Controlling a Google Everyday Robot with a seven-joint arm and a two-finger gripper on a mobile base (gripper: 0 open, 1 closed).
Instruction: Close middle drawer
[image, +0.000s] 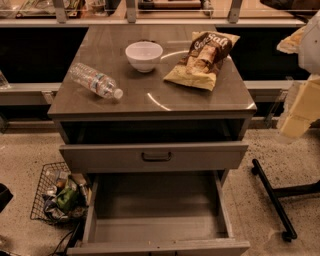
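The grey-brown cabinet (150, 102) stands in the middle of the view. Its middle drawer (155, 200) is pulled far out toward me, its deep plain tray bare, and its front (160, 246) lies at the bottom edge of the picture. The drawer above (200, 157), with a dark bar handle (156, 156), is pulled out a little. The lowest drawer is hidden. My gripper (300, 110) shows as a pale shape at the right edge, beside and above the cabinet's right side, touching no drawer.
On the cabinet top lie a plastic water bottle (95, 81), a white bowl (144, 55) and a chip bag (202, 60). A wire basket of trash (57, 192) stands on the floor at the left. A black wheeled stand leg (272, 192) lies on the right.
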